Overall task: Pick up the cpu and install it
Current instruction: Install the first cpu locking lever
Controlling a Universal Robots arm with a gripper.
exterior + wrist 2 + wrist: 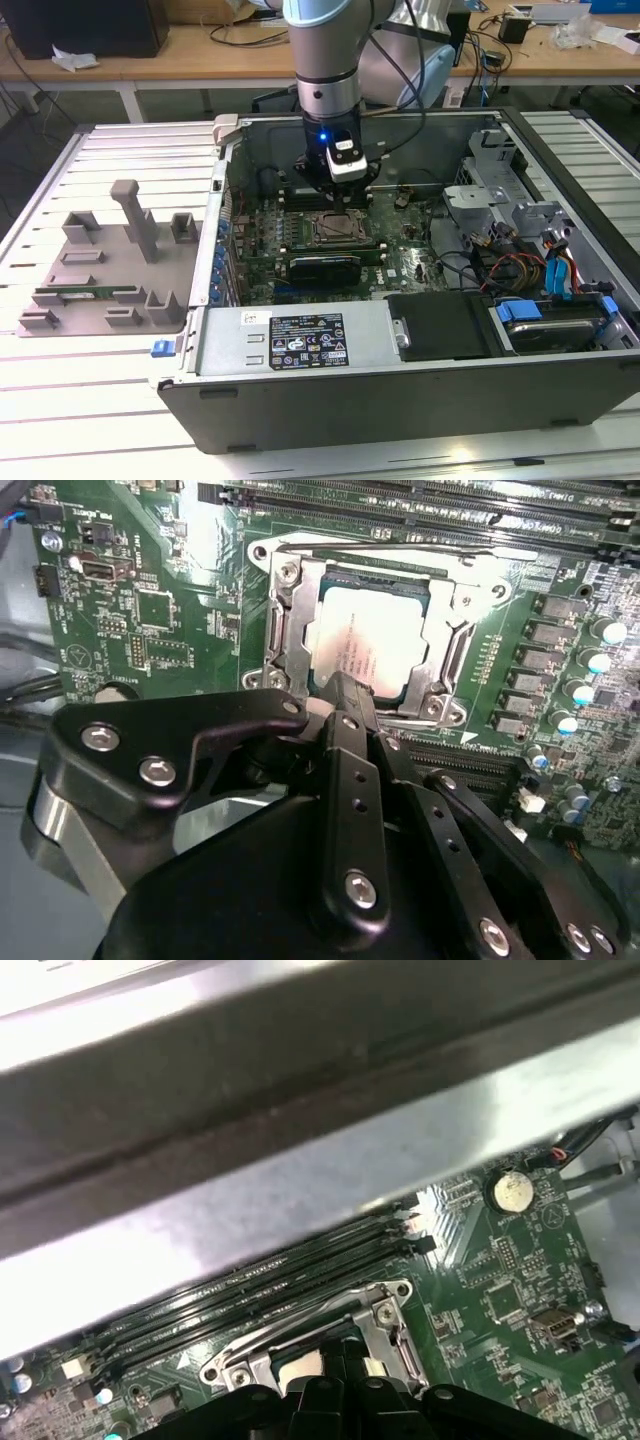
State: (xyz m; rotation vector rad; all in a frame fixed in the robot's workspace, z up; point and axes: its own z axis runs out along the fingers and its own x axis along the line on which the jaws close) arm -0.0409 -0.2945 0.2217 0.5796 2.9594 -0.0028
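The cpu [372, 640] is a small square chip with a silvery top plate. It lies flat in the metal socket frame [285, 630] on the green motherboard [130, 610]. In the exterior view the socket [335, 228] sits mid-board inside the open computer case [400, 390]. My gripper [343, 687] hangs just above the socket, its black fingers [345, 740] drawn together at the chip's near edge. I see nothing held between them. The gripper [336, 198] stands upright over the socket in the exterior view. Whether the tips touch the chip is hidden.
A grey fixture plate [100, 260] with a green memory stick [80, 295] lies at the exterior view's left. Inside the case are a black graphics card [325, 265], power supply [290, 340], drive bay [440, 325] and cables [520, 265]. The case wall [300, 1160] stands close by.
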